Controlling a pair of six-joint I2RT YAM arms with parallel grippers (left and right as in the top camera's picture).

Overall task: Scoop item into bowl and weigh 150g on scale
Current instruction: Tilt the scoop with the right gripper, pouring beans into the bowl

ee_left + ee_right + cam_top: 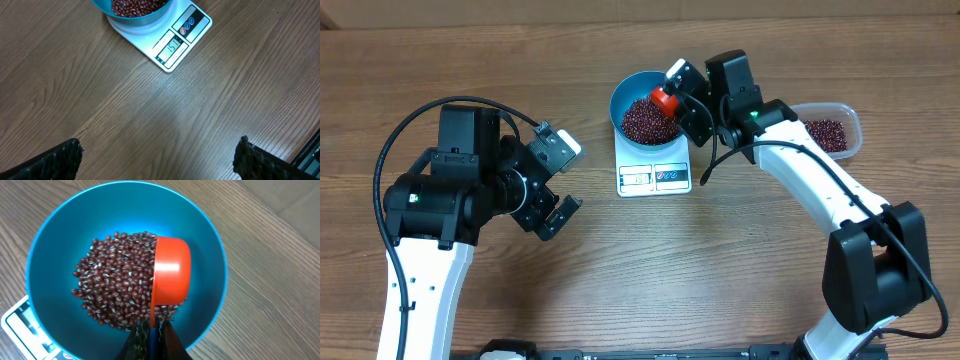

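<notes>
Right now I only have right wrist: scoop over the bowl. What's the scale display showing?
Observer: Left wrist view shows the scale display lit; digits seem to start 15, last one unclear.
Operator: Left arm clear of it?
Observer: Yes. Left gripper is open and empty, over the table left of the scale.
Operator: Source tub got beans?
Observer: Yes, beans lie in the clear tub right of the bowl.
</notes>
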